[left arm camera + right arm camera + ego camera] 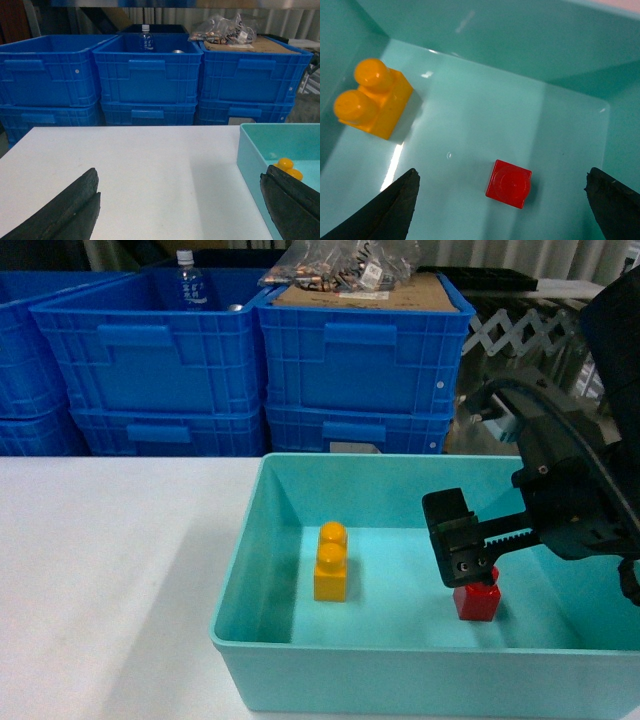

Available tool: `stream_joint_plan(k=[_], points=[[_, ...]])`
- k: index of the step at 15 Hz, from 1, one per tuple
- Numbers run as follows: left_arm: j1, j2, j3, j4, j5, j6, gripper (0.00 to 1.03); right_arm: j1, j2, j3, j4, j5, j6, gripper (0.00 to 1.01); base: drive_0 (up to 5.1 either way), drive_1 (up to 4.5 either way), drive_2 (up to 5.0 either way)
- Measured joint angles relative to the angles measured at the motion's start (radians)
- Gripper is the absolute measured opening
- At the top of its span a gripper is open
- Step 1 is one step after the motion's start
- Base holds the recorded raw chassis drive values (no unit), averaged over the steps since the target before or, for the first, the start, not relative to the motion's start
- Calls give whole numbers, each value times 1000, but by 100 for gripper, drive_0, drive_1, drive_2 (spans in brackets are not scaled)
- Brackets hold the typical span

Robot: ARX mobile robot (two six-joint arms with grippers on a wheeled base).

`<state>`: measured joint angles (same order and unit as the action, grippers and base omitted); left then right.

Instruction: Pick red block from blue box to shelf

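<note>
The blue box (300, 660) sits on the white counter (110, 570). The red block (477, 601) stands on the floor of the box, at about 4 o'clock from the middle of the box. It is upright, with its round stud on top. The yellow brick (331, 562) stands in the box too, well apart from the red block, at 9 o'clock from it.

The right pincer (470, 565) reaches down into the box. It hangs just above the red block. In the right wrist view its two black fingers (385, 210) are spread wide, one on each side, and the red block (509, 183) lies between them. The fingers do not touch the block. The yellow brick (372, 97) is at 10 o'clock from the red block in that view.

The left pincer (182, 210) is over the bare counter, beside the box. Its fingers (65, 210) are wide apart too and hold nothing. A corner of the blue box (250, 160) and the yellow brick (289, 167) show at 3 o'clock.

Behind the counter, at 12 o'clock, dark blue crates (250, 360) are stacked in rows. One holds a bottle (189, 280). Another has a piece of cardboard (390, 290) and a clear bag (340, 265) on top.
</note>
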<state>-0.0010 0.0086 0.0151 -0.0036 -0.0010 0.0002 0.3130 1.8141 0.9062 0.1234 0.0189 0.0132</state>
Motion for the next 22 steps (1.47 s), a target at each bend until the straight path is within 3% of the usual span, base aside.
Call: stream_joint_plan(k=[5,9,15,19,22], points=[[0,0,0,0,0,0,98,1,202,139,-48,47,9,98,0,0,0],[0,0,0,0,0,0,98,2,280,175,-60,72,12,95,0,0,0],[0,0,0,0,0,0,98,2,298,186,-72,71,25,34,0,0,0],[0,0,0,0,0,0,98,-6,108,52,26,20,73,30,0,0,0],[0,0,0,0,0,0,98,-47,-193,-118,104,-35,93,30,0,0,0]])
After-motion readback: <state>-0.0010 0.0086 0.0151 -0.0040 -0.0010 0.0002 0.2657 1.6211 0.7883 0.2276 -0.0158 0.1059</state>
